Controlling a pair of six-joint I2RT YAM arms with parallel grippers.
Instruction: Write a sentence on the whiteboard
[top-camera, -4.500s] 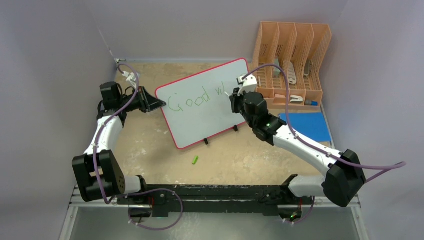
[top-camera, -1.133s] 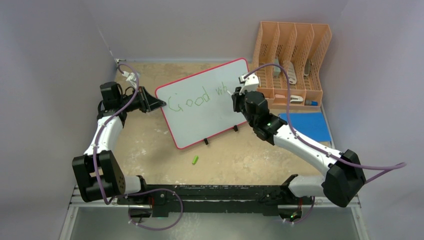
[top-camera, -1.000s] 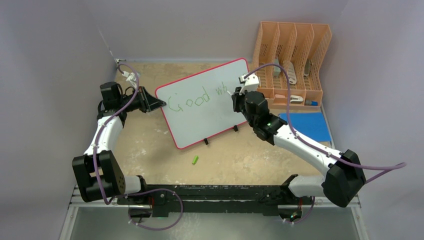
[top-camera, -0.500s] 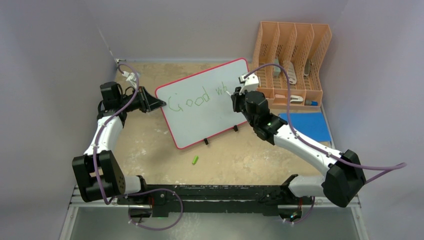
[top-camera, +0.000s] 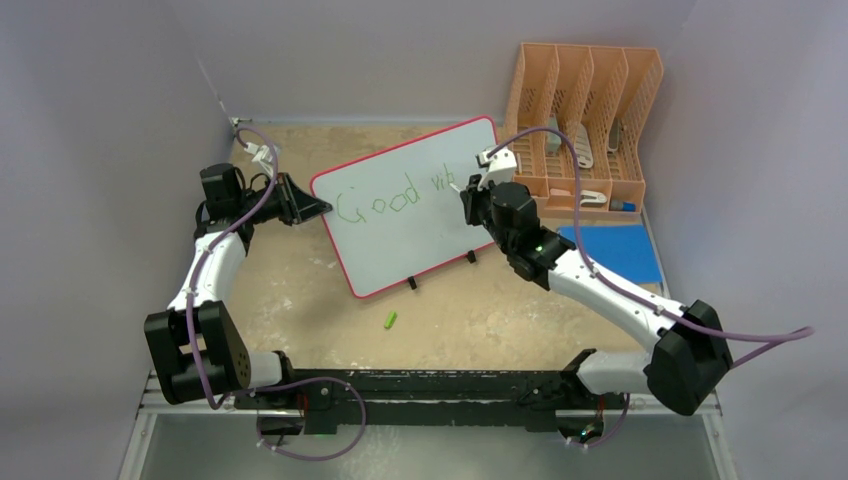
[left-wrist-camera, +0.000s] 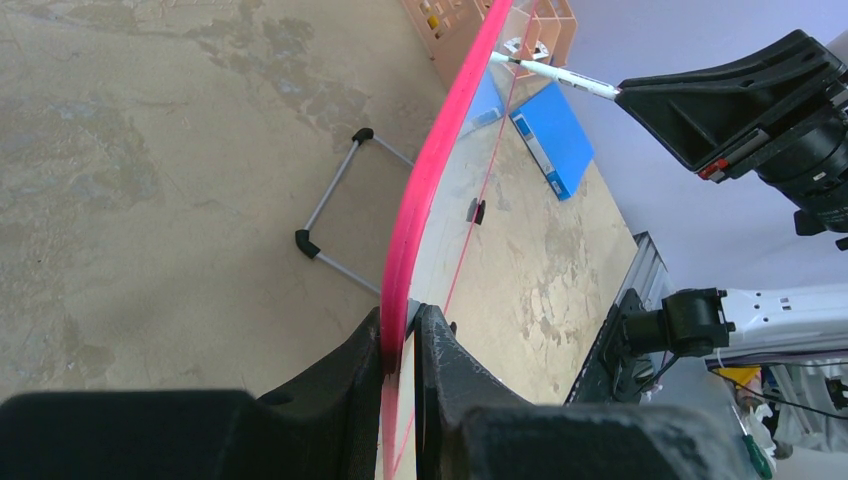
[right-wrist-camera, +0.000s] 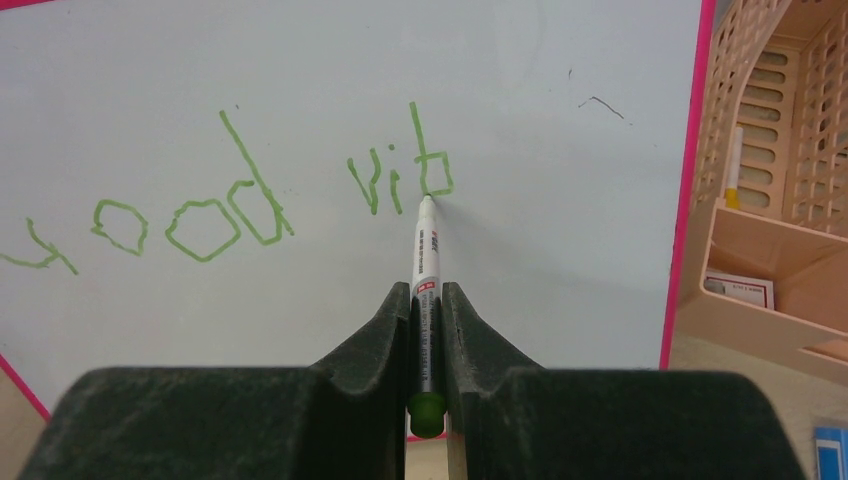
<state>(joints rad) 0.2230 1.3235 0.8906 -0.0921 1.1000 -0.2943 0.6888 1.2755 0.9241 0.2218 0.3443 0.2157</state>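
One whiteboard (top-camera: 400, 245) stands propped mid-tabletop (top-camera: 300, 300), its green sentence (top-camera: 398, 197) reading "Good vib".
The left end effector (left-wrist-camera: 405, 330) is pinched narrow on the board's red left rim. The right end effector (right-wrist-camera: 427, 300) clamps one marker (right-wrist-camera: 425, 250), tip touching the board below the "b". Two black clip feet (top-camera: 411, 283) line the near edge. One orange four-slot rack (top-camera: 585, 120) crowds the board's right corner, with one blue pad (top-camera: 615, 250) near it. One green cap (top-camera: 390, 320) lies on the open tabletop in front.
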